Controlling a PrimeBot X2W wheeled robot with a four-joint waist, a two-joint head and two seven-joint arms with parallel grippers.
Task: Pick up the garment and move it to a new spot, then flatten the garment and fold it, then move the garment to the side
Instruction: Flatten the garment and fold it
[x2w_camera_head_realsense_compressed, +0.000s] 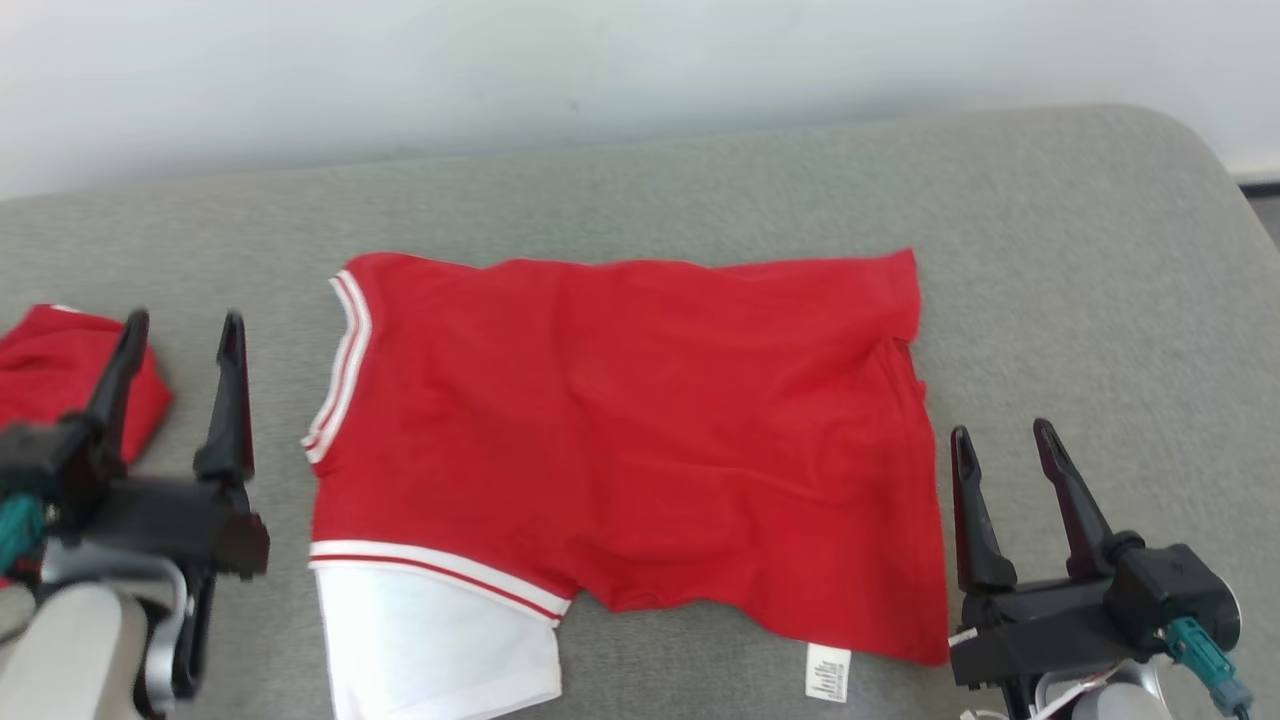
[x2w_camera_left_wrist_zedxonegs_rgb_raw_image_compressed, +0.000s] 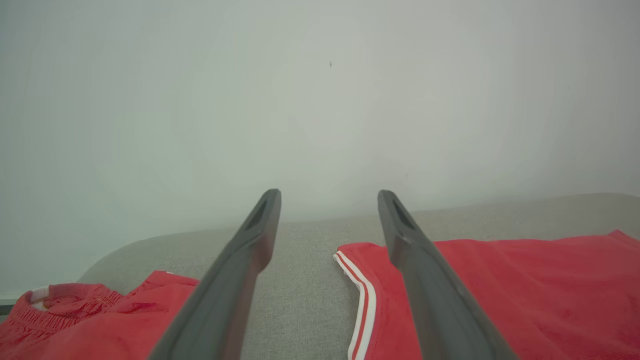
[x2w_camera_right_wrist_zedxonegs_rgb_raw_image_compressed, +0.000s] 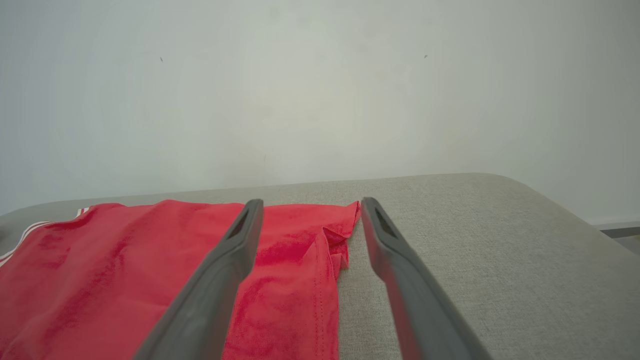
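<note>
White wall (x2w_camera_head_realsense_compressed: 600, 60), grey padded table (x2w_camera_head_realsense_compressed: 1080, 260). Red garment (x2w_camera_head_realsense_compressed: 640, 430) lies mid-table, mostly flat. Striped trim is at its left end, a white panel (x2w_camera_head_realsense_compressed: 430, 640) sticks out near-left, and the care label (x2w_camera_head_realsense_compressed: 828, 672) shows near-right. Left gripper (x2w_camera_head_realsense_compressed: 185, 320) is near its left end and right gripper (x2w_camera_head_realsense_compressed: 1002, 430) just beside its right edge. Both jaws are wide open, gripping nothing. Looks mid-fold. Smooth the centre ripples first, then pinch both near corners together, lift low and carry evenly to the far edge. Keep off the second red garment (x2w_camera_head_realsense_compressed: 60, 370) at far left.
</note>
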